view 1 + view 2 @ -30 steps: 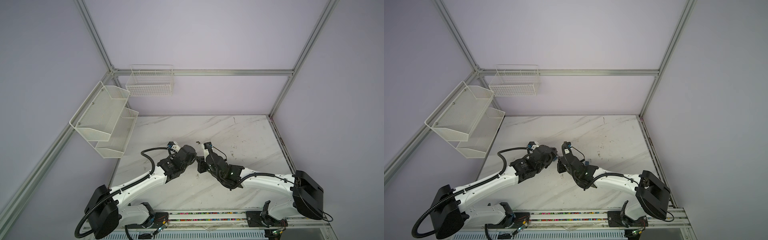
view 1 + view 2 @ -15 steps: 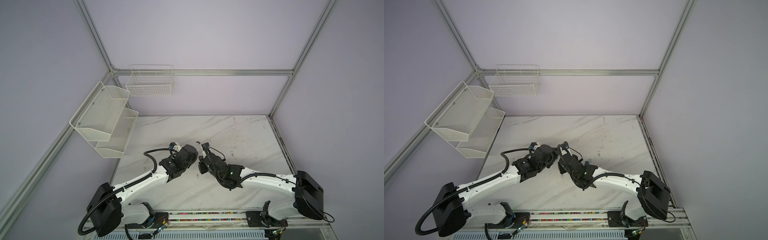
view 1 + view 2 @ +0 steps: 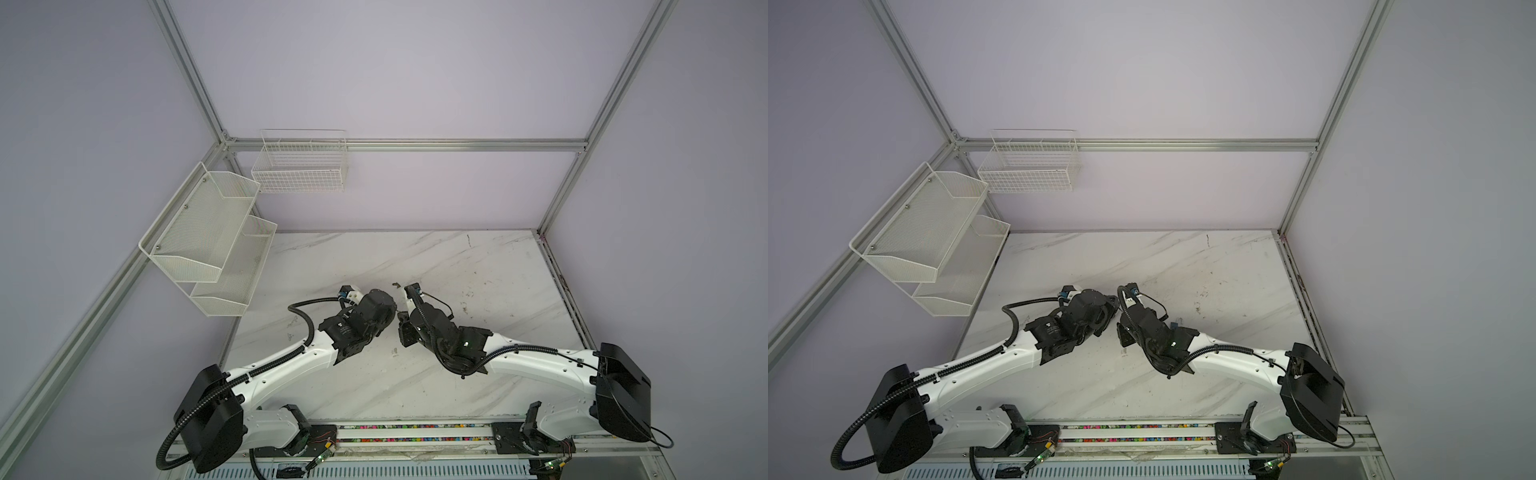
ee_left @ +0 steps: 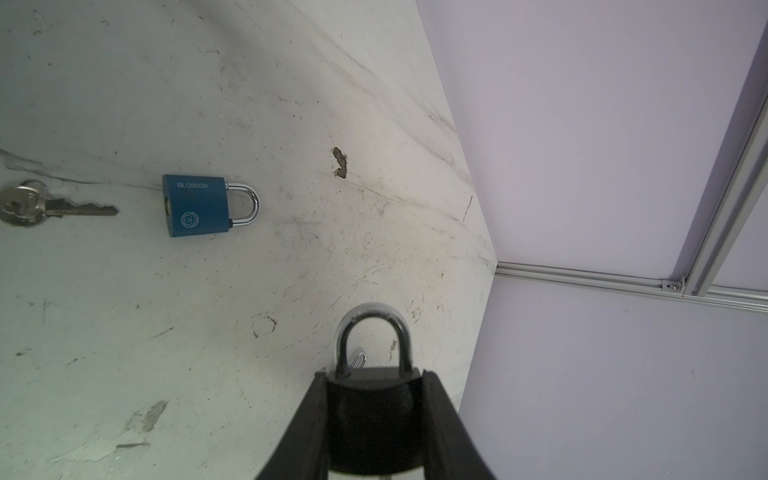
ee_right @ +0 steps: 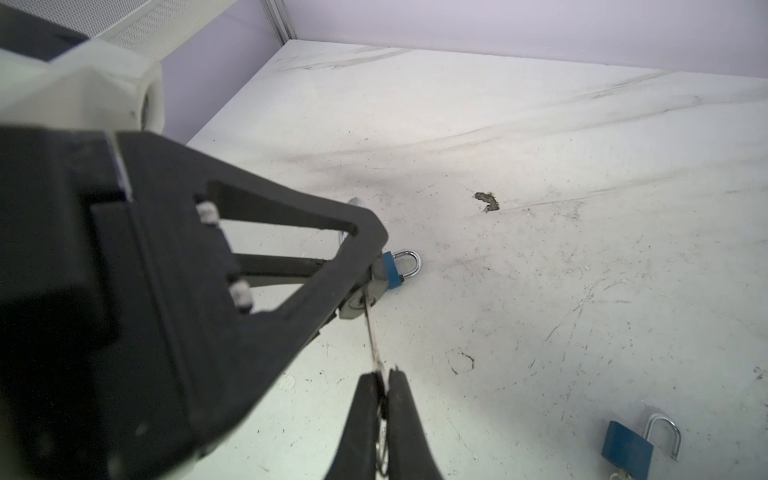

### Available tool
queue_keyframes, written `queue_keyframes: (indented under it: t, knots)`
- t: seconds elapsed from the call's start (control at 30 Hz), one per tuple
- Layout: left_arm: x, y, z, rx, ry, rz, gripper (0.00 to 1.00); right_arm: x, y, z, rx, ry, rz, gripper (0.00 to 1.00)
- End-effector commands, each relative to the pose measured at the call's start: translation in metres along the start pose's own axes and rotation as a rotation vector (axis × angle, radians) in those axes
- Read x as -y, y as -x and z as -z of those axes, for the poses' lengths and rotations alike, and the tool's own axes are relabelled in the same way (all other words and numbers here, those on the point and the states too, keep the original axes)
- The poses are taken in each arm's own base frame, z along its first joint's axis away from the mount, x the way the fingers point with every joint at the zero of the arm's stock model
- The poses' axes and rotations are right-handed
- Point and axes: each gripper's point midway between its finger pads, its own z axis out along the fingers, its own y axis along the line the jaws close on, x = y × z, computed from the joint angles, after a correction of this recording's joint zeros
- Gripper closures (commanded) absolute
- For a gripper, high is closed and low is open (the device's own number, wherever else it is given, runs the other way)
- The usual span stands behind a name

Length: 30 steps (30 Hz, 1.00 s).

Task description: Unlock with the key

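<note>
My left gripper (image 4: 374, 374) is shut on a dark padlock (image 4: 374, 411), whose silver shackle (image 4: 372, 328) sticks out past the fingertips. Seen from the right wrist, the left gripper's fingers (image 5: 299, 253) hold that padlock with its grey keyhole end (image 5: 359, 303) facing my right gripper (image 5: 382, 376). The right gripper is shut on a key (image 5: 372, 336), and the tip of the thin blade sits at the keyhole. In both top views the two grippers (image 3: 392, 316) (image 3: 1125, 332) meet at mid-table, hiding the lock and key.
A blue padlock (image 4: 195, 205) lies shut on the marble table (image 3: 457, 266), with a key bunch (image 4: 25, 203) beside it. Another blue padlock (image 5: 627, 446), its shackle open, lies nearer the right arm. White mesh shelves (image 3: 208, 241) and a wire basket (image 3: 299, 166) hang on the walls.
The right wrist has edged slightly toward the left gripper. Both grips look unchanged.
</note>
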Motion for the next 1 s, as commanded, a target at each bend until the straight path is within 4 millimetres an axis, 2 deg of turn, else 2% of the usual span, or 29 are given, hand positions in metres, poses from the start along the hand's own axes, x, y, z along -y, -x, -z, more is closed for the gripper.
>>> queue_keyframes:
  t: [0.0,0.2,0.37,0.47,0.6,0.87,0.97]
  knots:
    - [-0.008,-0.014,-0.002,-0.080,0.025,-0.003,1.00,-0.034,0.053,0.021,0.150,0.155,-0.072,1.00]
    - [-0.011,-0.008,-0.003,-0.071,0.027,0.012,1.00,-0.038,0.048,0.019,0.129,0.176,-0.087,1.00]
    - [-0.007,-0.013,-0.005,-0.095,0.023,0.031,1.00,-0.043,0.046,0.012,0.112,0.186,-0.151,1.00]
    - [-0.002,-0.018,-0.005,-0.121,0.007,0.058,1.00,-0.034,0.034,0.001,0.091,0.116,-0.167,1.00]
    - [0.007,-0.023,0.000,-0.149,-0.025,0.078,1.00,-0.028,0.030,-0.003,0.109,0.097,-0.224,1.00]
    - [0.019,-0.033,0.012,-0.162,-0.070,0.062,1.00,-0.051,0.047,-0.006,0.141,0.197,-0.205,1.00]
    - [0.008,-0.032,0.009,-0.146,-0.037,0.057,1.00,-0.058,0.058,0.002,0.170,0.236,-0.190,1.00]
